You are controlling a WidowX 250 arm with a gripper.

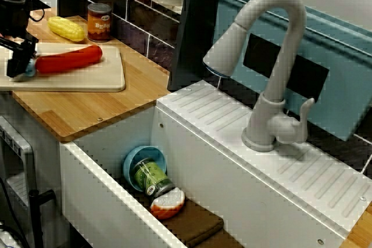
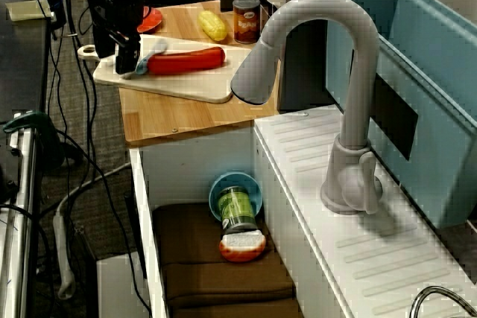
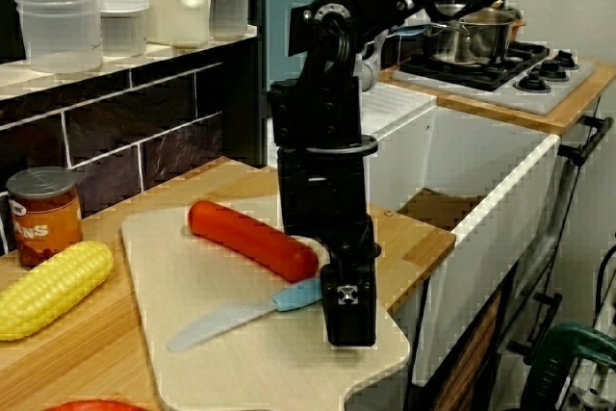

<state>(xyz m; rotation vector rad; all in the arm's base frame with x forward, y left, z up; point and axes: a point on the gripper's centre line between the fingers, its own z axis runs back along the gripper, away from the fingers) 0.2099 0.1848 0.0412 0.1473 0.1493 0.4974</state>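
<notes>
- pincer (image 3: 335, 303) at the handle of the blue knife (image 3: 241, 316) on the cutting board (image 3: 183, 276); whether it grips cannot be told.
- best held square, clear of the red sausage (image 3: 252, 238).

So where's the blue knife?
In the close counter view, the knife lies on the cutting board, in front of the red sausage, handle at the hand.

The pale cutting board (image 3: 260, 372) is bare along its front edge; the long red sausage (image 3: 252, 239), light-blue plastic knife (image 3: 231, 320) and yellow corn cob (image 3: 48, 288) obstruct beyond.
</notes>
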